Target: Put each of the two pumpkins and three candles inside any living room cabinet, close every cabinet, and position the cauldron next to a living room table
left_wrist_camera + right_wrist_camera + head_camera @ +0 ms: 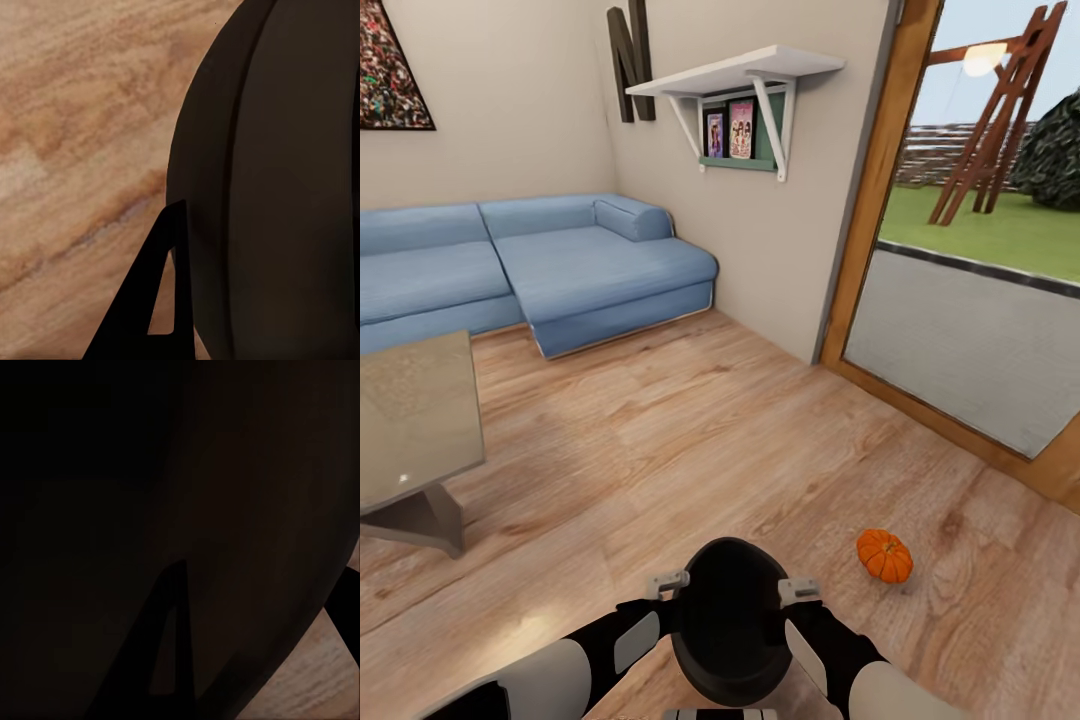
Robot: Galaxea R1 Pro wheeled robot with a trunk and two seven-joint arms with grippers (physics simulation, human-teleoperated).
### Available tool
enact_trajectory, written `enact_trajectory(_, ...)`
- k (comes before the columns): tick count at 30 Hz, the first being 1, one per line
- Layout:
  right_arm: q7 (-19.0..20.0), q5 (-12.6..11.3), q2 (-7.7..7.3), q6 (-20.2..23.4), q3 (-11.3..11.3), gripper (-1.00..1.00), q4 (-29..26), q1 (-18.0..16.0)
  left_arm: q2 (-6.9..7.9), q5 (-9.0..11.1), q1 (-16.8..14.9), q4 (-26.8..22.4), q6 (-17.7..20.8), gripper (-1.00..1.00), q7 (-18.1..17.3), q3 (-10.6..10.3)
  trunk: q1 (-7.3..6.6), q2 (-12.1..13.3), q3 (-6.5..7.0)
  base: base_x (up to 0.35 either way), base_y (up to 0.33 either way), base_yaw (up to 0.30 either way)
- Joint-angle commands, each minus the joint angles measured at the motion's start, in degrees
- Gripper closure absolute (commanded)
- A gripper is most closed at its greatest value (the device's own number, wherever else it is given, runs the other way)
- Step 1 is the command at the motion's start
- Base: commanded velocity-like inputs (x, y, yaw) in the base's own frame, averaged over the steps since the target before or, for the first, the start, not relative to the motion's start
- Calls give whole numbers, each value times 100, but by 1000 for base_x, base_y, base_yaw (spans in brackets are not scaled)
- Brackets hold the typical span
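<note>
Both arms are squeezing the round black cauldron (728,620) between the left gripper (666,583) and right gripper (800,590); can't tell finger spread. Keep pressure even while carrying toward the pale-grey low worktop (415,420).

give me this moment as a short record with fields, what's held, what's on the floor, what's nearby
held: cauldron, black, pressed between both arms in front of the trunk
left gripper: against the cauldron's left side
right gripper: against its right side
on floor: one pumpkin, orange, lying right of the cauldron
table: pale-grey top, ahead on the left
sofa: blue, against the far wall
door: glass, on the right
</note>
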Motion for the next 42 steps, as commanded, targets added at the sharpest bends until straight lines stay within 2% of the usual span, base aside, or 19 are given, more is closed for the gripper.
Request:
enact_trajectory(1, 7, -127, 68, -18, -35, 100, -5, 78, 3, -64, -2, 29, 3, 100, 12, -3, 2, 2, -1, 0, 0, 233)
enact_trajectory(42, 6, -125, 79, -18, -32, 100, 2, 86, 3, -62, -2, 29, 2, 100, 12, -3, 2, 2, -1, 0, 0, 216)
